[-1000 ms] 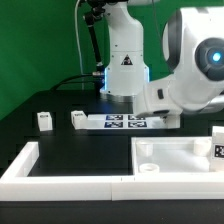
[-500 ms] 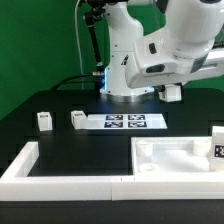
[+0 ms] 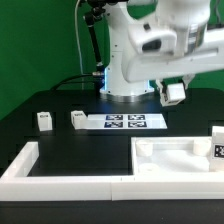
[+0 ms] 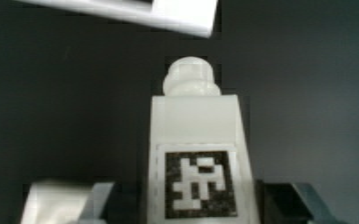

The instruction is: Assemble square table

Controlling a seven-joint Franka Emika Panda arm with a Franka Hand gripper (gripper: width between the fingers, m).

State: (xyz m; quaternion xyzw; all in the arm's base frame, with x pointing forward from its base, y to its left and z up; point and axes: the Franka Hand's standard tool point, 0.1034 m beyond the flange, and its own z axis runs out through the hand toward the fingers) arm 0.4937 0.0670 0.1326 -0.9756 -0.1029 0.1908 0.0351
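Currently pinching one white block leg (image 4: 197, 125) by its side faces in the pincer (image 4: 194, 205), aloft over the desk (image 3: 60, 140), well apart from the square panel (image 3: 185, 160); likely light, stiff, smooth plastic, a bit slippery, so best held mid-body, clear of the peg end (image 4: 192, 75) and tag (image 4: 197, 180).

Robotics lab bench. A green backdrop (image 3: 40, 50) fills the upper left of the exterior view, and a white robot arm (image 3: 125, 60) stands top centre on a black table (image 3: 60, 138). The marker board (image 3: 128, 122) with printed tags lies mid-frame.
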